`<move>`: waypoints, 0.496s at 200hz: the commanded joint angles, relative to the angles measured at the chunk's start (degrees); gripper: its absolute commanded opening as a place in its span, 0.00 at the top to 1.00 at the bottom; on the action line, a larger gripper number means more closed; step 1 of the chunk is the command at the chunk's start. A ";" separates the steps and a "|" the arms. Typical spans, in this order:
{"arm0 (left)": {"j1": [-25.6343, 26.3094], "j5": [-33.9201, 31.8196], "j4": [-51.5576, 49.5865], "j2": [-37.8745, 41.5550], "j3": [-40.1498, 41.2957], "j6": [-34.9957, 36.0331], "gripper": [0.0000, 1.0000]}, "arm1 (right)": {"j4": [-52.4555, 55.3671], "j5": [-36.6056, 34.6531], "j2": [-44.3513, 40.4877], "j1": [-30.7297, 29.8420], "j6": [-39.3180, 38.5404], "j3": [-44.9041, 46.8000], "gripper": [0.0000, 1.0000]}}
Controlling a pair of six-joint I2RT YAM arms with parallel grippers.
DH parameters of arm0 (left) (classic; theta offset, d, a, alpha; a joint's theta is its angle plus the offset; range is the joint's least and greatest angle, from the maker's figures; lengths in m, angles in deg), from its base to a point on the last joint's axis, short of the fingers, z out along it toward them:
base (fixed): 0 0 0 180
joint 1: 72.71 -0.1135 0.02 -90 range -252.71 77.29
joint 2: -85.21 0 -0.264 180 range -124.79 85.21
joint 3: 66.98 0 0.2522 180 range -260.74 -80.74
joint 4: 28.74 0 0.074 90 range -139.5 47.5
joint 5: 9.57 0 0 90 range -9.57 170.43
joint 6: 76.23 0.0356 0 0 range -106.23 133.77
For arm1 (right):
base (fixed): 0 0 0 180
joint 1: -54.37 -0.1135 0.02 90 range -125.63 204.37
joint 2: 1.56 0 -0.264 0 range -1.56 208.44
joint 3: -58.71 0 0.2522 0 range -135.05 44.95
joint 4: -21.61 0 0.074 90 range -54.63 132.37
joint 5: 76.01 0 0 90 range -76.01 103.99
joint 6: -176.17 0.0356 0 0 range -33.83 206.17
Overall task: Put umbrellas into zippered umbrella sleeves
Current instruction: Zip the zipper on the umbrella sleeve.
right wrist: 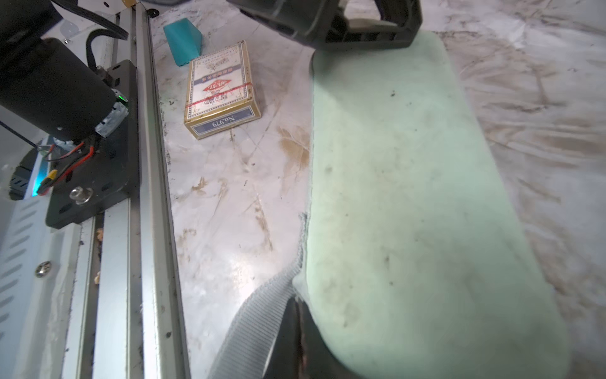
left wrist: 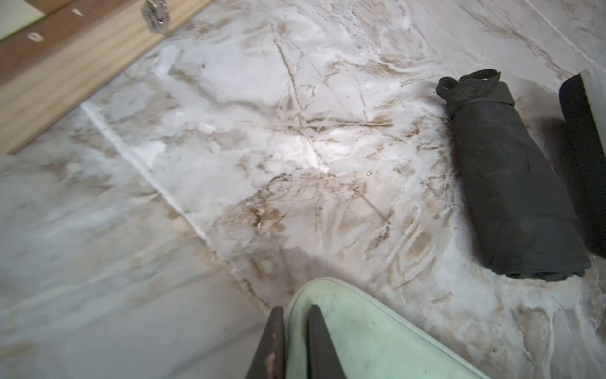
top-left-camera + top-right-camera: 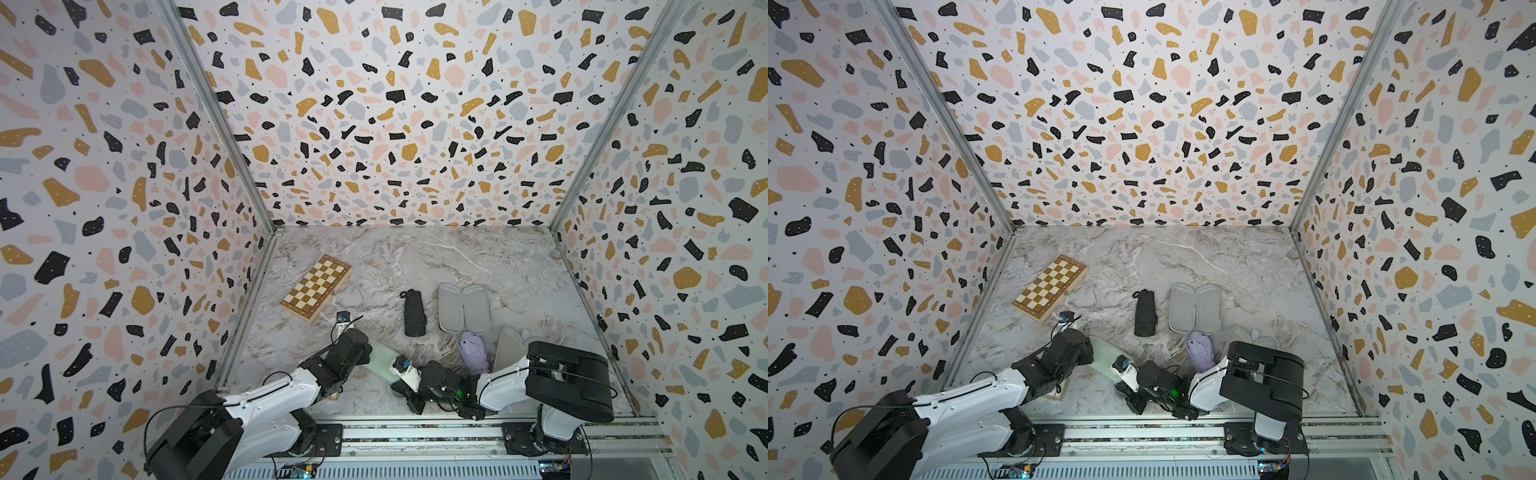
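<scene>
While both arms reach low over the near edge of the desk (image 3: 519,266), I note the mint green sleeve (image 3: 380,358) lying flat between them, closed, shell up.

Left claw (image 2: 296,310): clenched on the mint green sleeve. The wrist view shows one finger on each side of its rounded end rim.

Right claw (image 1: 296,315): clenched, fingers pressed together at the sleeve's opposite end, right where a grey strap (image 1: 255,321) comes off the corner. I cannot tell whether strap or rim is nipped between them.

Black umbrella (image 3: 414,313): folded, lying on the desk mid-field, loop end away from me, untouched. Just beside it to the right lies an open sleeve (image 3: 464,305), both grey-lined halves up and empty.

Lilac umbrella (image 3: 473,351): loosely bunched, nearer to me than the open sleeve, between the right wrist and a second open sleeve (image 3: 509,349), which the right arm partly hides.

Chessboard box (image 3: 316,286): far left, well apart from the sleeves.

Near the rail by the left arm's base, the right wrist view shows a card box (image 1: 221,88) and a teal block (image 1: 182,41).
</scene>
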 commanded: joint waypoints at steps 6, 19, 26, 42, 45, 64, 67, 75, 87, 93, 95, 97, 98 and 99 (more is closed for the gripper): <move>1.20 3.73 -8.95 6.96 1.89 -2.45 0.83 | -0.24 -0.68 2.11 2.82 -1.71 -3.37 1.00; 1.23 2.80 -11.28 10.63 2.29 -2.63 0.68 | -0.51 1.19 2.71 3.51 -2.59 -2.96 1.00; 1.23 2.51 -12.01 12.32 2.30 -2.81 0.58 | -0.51 1.22 2.73 3.54 -2.79 -2.72 1.00; 1.08 3.22 -13.18 14.74 2.74 -2.98 0.35 | -0.55 1.34 2.48 3.54 -2.46 -2.09 1.00; 1.15 3.40 -13.62 15.02 2.74 -3.02 0.31 | -0.60 1.32 2.42 3.53 -2.44 -1.98 1.00; 1.16 3.91 -14.11 15.92 2.51 -3.00 0.16 | 0.71 0.86 1.54 3.54 -2.36 -1.96 1.00; 1.12 3.94 -14.27 16.00 2.40 -3.02 0.14 | 1.00 0.81 1.36 3.54 -2.35 -1.96 1.00; 1.14 4.18 -14.36 16.15 2.15 -2.94 0.11 | 1.31 0.62 0.70 3.51 -2.20 -1.76 1.00; 1.11 4.04 -15.95 16.69 1.24 -2.97 0.08 | 1.85 1.00 -0.34 3.54 -2.17 -1.45 0.97; 1.10 4.07 -17.82 17.43 0.14 -3.47 0.07 | 2.19 1.23 -0.97 3.53 -2.24 -1.36 0.88; 1.07 4.05 -18.70 17.72 -0.30 -3.64 0.06 | 2.27 1.27 -1.10 3.53 -2.19 -1.28 0.83; 1.17 3.89 -19.60 18.12 -0.81 -3.70 0.06 | 2.29 1.30 -1.35 3.51 -2.18 -1.24 0.80; 1.20 3.86 -19.94 18.39 -1.01 -3.80 0.06 | 2.34 1.36 -1.46 3.53 -2.17 -1.21 0.78; 1.17 3.94 -20.29 18.57 -1.16 -3.94 0.06 | 2.32 1.35 -1.61 3.53 -2.17 -1.14 0.76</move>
